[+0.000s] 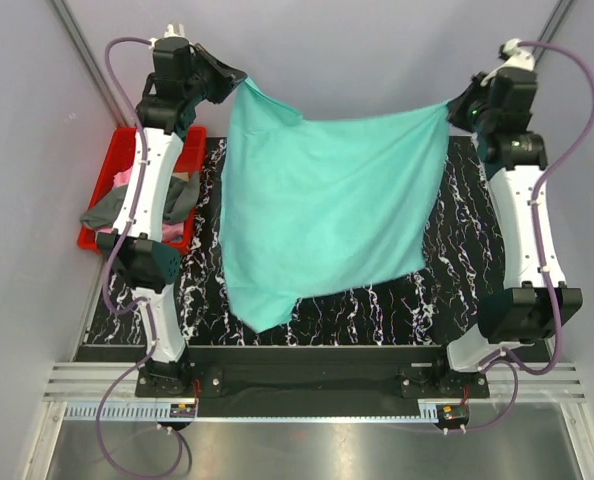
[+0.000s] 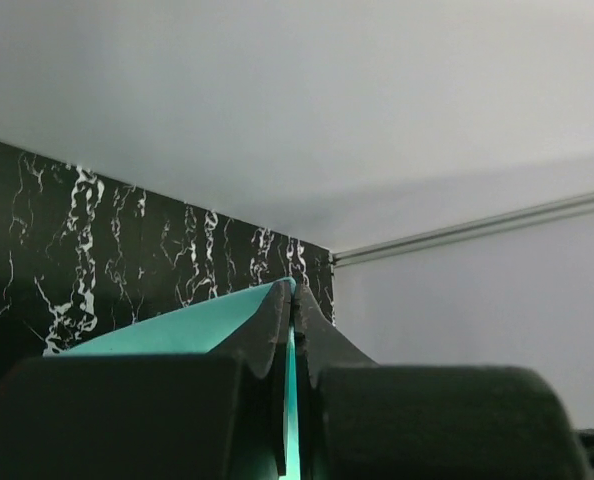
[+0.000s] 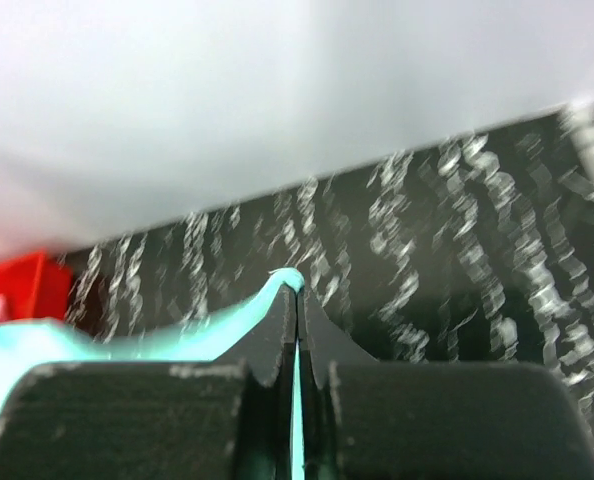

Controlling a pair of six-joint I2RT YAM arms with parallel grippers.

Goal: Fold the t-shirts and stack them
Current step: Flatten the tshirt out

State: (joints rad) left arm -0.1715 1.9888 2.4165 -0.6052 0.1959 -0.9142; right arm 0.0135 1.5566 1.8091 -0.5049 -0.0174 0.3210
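Now I have the left fingers [image 2: 265, 330] and right fingers [image 3: 275, 335] each clamped on the teal t-shirt [image 1: 327, 210], stretched between them.

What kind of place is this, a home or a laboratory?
Probably a robot lab cell: two arms bolted to a rail at a black marbled table, bare grey walls, a red bin of clothes.

Overhead, plus two close wrist views

Your black, white-veined tabletop [image 1: 457, 290] sits enclosed by plain grey walls [image 1: 377, 60]; a ribbed metal rail [image 1: 77, 382] runs along the near edge.
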